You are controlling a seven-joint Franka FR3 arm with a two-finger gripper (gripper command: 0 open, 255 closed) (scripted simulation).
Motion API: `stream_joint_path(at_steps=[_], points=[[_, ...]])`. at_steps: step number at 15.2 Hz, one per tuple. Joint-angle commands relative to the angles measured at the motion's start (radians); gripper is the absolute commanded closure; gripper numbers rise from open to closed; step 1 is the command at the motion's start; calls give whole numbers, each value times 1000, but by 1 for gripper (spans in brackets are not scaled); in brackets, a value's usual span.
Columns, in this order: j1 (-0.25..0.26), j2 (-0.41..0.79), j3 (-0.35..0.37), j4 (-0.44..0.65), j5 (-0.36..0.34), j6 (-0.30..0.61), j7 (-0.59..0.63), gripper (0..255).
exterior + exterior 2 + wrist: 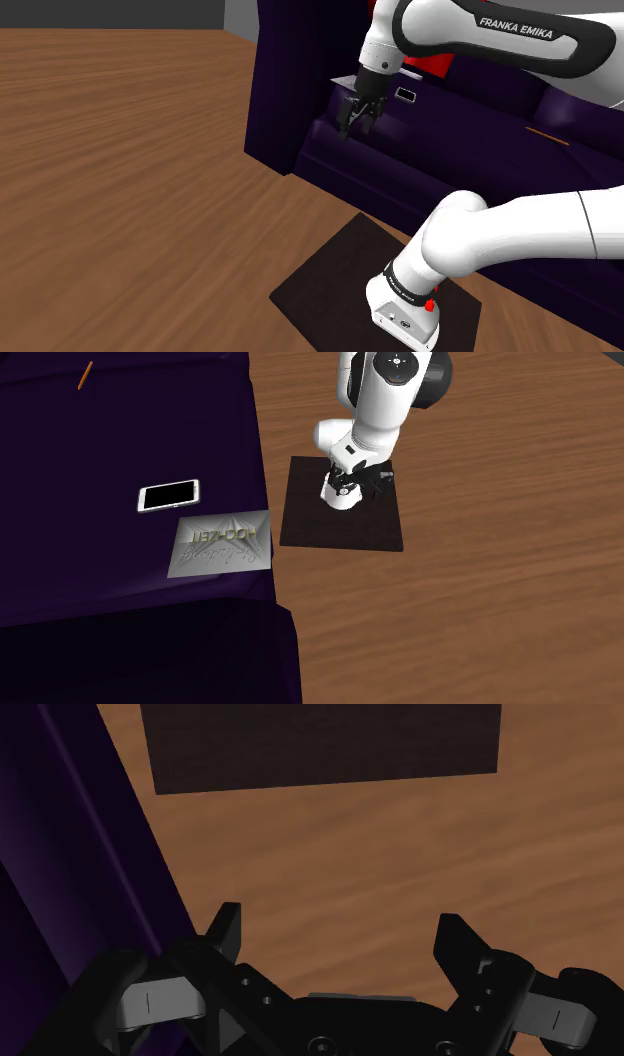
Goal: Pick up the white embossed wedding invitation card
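Black fingers [228, 934]: two, spread wide, nothing between them. They point down just off the front of the dark purple sofa [100, 442], over the wooden floor [400, 854] rather than over the sofa's seat.

Embossed card [218, 544]: pale grey-white with raised lettering. It lies flat on the sofa seat, at the seat's front edge and towards the sofa's arm.

Smartphone [168, 496]: deeper on the sofa seat.

Orange pencil [85, 374]: far along the sofa seat.

Dark mat [340, 527]: on the floor before the sofa, under the arm's base.

Step in hand, as judged: approach, no contact yet.

Handling note: carry the fingers in over the sofa seat and keep them wide. Descend squarely above the card. It is thin and flat on a soft cushion, so taking it at the side nearest the sofa's front edge looks easiest. Keep off the smartphone.
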Motion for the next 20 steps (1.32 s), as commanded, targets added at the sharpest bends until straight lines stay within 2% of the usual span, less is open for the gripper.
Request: stream_joint_path(at_steps=[1,6,10,16,20], points=[[0,0,0,0,0,0,0,0],[-62,13,123,-78,-316,109,15,0],[-132,26,212,-145,-590,200,61,0],[-278,61,335,-223,-1054,305,203,0],[-390,100,414,-247,-1393,309,341,0]])
